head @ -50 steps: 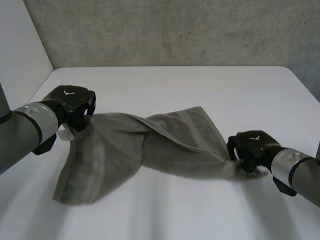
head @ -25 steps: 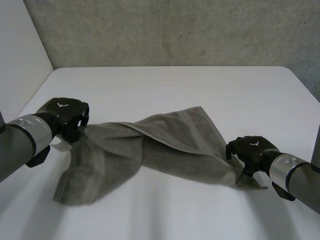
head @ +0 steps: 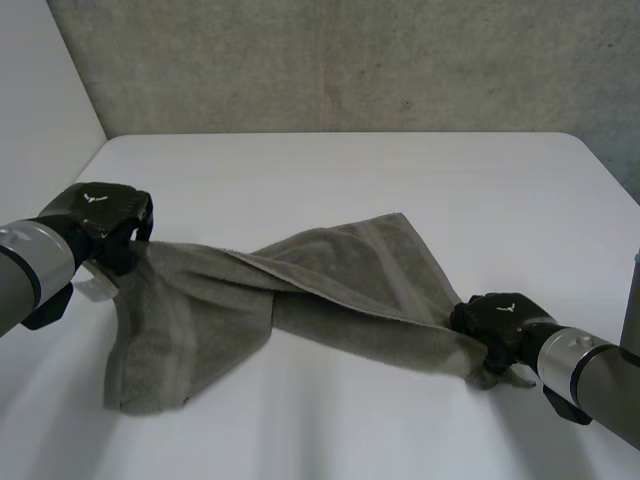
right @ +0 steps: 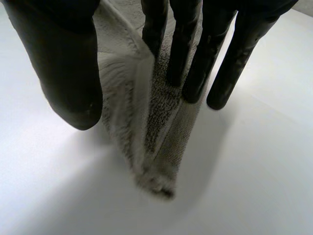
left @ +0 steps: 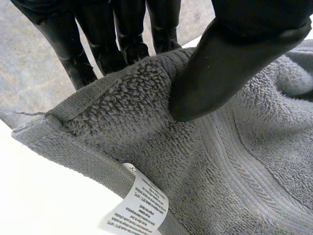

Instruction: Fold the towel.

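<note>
A grey towel lies twisted and stretched across the white table between my two hands. My left hand is at the towel's left end. In the left wrist view its thumb presses a corner fold of the towel against the fingers, beside a white label. My right hand sits on the towel's right end, low at the table. In the right wrist view the bunched corner runs between the thumb and the nearly straight fingers, its tip sticking out past them.
A flap of the towel hangs flat on the table below my left hand, toward the front edge. The far half of the table is bare white, with a grey wall behind it and a white wall at the left.
My left hand has moved left and a little toward the front, pulling the towel taut and more twisted. My right hand has sunk slightly and shifted its fingers on the right corner.
</note>
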Controlling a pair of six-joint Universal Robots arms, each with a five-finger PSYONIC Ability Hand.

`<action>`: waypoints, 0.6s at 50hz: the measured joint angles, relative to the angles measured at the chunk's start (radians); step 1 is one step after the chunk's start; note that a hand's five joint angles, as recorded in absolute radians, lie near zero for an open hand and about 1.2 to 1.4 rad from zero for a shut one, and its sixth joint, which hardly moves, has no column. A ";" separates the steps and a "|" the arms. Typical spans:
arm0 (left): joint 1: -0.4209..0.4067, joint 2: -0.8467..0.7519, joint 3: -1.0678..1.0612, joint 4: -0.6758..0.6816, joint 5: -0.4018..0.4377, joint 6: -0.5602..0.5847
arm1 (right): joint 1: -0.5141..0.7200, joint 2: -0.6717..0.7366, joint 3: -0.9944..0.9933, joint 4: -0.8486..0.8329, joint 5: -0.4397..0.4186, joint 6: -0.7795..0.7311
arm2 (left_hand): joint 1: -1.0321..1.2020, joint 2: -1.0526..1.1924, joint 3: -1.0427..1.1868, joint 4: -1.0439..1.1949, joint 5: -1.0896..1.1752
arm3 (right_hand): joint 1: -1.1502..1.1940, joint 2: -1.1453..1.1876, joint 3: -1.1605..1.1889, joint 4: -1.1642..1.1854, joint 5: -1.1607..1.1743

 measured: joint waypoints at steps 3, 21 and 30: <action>0.013 0.004 -0.007 0.001 0.001 0.000 | -0.002 -0.002 0.000 0.000 -0.005 0.000 | 0.000 0.000 0.000 0.000 0.000 | 0.387 0.394 0.380 0.383 0.380; 0.015 0.079 0.262 -0.005 -0.006 -0.033 | -0.004 -0.312 -0.451 0.151 -0.029 0.006 | 0.009 0.029 0.015 0.045 0.014 | 0.600 0.595 0.614 0.614 0.602; 0.015 0.118 0.512 -0.015 -0.007 -0.125 | -0.028 -0.303 -0.877 0.363 -0.044 -0.001 | 0.009 0.030 0.015 0.048 0.015 | 0.601 0.595 0.614 0.614 0.602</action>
